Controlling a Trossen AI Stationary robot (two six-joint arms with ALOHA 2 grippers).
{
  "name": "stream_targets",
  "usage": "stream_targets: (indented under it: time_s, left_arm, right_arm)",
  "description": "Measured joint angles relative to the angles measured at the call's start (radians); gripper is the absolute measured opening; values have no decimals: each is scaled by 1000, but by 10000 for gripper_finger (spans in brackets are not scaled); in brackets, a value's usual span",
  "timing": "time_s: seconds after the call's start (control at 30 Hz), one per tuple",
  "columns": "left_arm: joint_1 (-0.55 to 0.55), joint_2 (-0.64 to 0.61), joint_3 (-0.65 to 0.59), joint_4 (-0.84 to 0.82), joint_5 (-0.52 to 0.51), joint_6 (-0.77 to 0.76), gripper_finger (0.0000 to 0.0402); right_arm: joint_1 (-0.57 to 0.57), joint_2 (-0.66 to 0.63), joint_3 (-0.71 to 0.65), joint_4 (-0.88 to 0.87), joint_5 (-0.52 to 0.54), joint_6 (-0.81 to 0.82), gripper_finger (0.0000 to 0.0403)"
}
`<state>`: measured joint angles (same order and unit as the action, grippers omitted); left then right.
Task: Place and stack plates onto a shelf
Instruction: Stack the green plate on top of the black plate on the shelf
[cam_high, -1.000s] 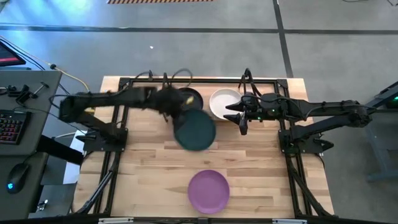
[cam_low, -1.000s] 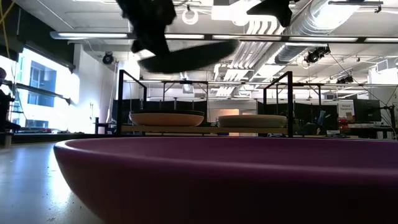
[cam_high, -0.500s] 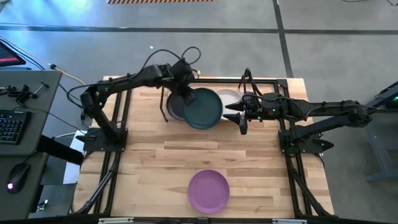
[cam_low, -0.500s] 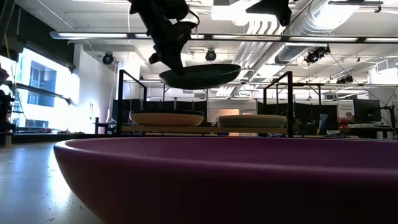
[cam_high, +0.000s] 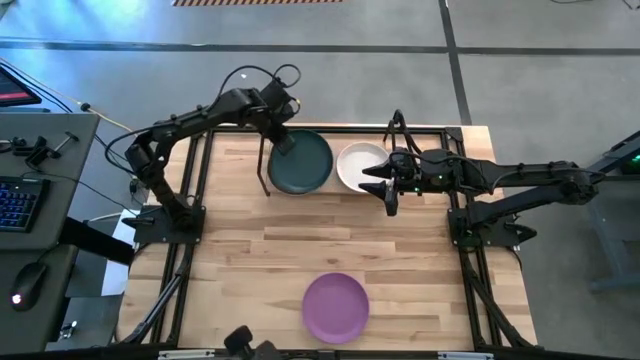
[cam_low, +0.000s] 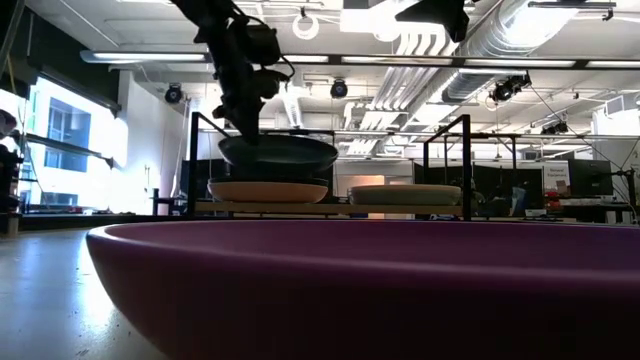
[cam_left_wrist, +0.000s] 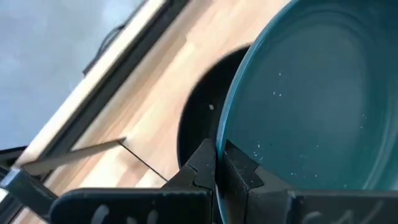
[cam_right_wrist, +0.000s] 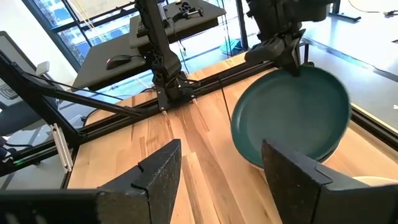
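Note:
My left gripper (cam_high: 283, 140) is shut on the dark teal plate (cam_high: 300, 163) and holds it over the left stack (cam_low: 267, 190) on the shelf (cam_low: 330, 207). A black plate (cam_left_wrist: 199, 112) shows right under it. In the low view the teal plate (cam_low: 278, 152) hangs just above that stack with a thin gap. The white plate (cam_high: 360, 165) tops the shelf's right stack (cam_low: 405, 195). My right gripper (cam_high: 387, 187) hovers open and high beside the white plate. The purple plate (cam_high: 336, 305) lies flat on the table near its near edge. My left gripper pinches the teal plate's rim (cam_left_wrist: 222, 140) between its two fingers (cam_left_wrist: 202, 168), one inside the rim and one outside, on the plate's far-left side. The fingers come from above, slanting down. The plate sits about level and lifted clear, just over the stack.
The shelf's black rod frame (cam_high: 265, 175) stands at the table's far edge, its posts (cam_low: 192, 160) rising beside the stacks. Bare wooden tabletop (cam_high: 260, 260) lies between the shelf and the purple plate. The arms' black bases (cam_high: 165, 225) flank the table.
My left gripper has carried the teal plate from over the table's middle toward the far edge, then left and down over the shelf's left stack. The plate has gone from tilted to about level. The right arm has kept still.

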<state>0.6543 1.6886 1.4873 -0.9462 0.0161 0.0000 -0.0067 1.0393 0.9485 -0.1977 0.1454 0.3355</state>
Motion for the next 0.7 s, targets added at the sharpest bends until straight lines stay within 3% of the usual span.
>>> stream_targets:
  time_s: [0.47, 0.7]
  left_arm:
    - [-6, 1, -2, -33, -34, 31, 22]
    - [-7, 1, -2, -27, -52, 38, 71]
  right_arm:
    - [0, 0, 0, 0, -4, 0, 204]
    - [0, 0, 0, 0, -3, -2, 204]
